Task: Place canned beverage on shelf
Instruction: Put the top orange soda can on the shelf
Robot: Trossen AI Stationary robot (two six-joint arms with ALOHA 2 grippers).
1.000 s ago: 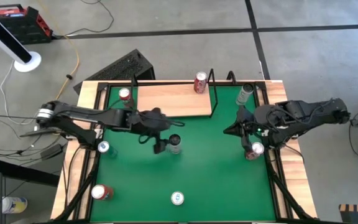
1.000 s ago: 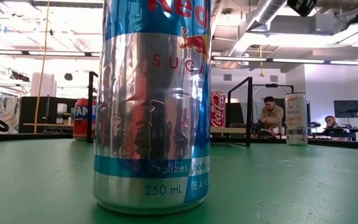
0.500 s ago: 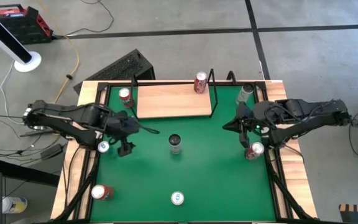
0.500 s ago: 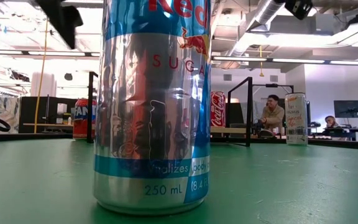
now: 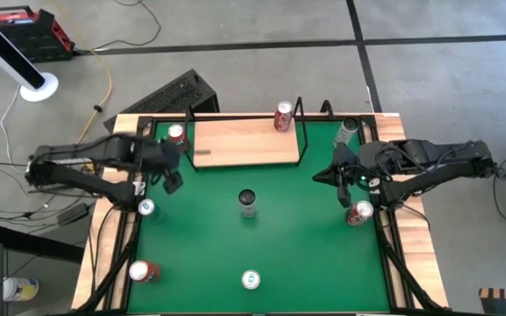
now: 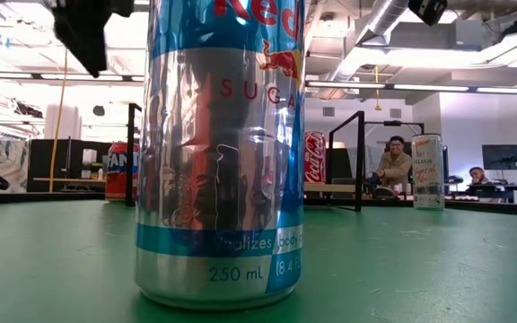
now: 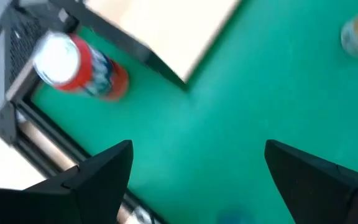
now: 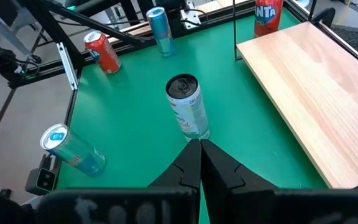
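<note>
The shelf [image 5: 246,140] is a light-wood board in a black wire frame at the far side of the green mat; a red can [image 5: 283,116] stands on its far right corner. A slim silver can [image 5: 248,202] stands upright on its base mid-mat. My left gripper [image 5: 172,182] hangs open over the mat's left part, near a red-and-white can [image 7: 79,65] standing left of the shelf, nothing between its fingers. My right gripper [image 5: 316,178] is shut and empty, hovering at the mat's right and pointing at the silver can [image 8: 188,106].
More cans stand on the mat: a blue-topped one [image 5: 146,207] at the left, a red one [image 5: 140,270] near left, one [image 5: 251,279] at the near edge, one [image 5: 358,212] under the right arm, one [image 5: 345,132] far right. Black frame rails edge the mat.
My left gripper has drawn away from beside the silver can toward the table's left edge and slightly toward the far edge, tipping more steeply downward and rolling as it went, and staying open. The silver can stands where it was.
</note>
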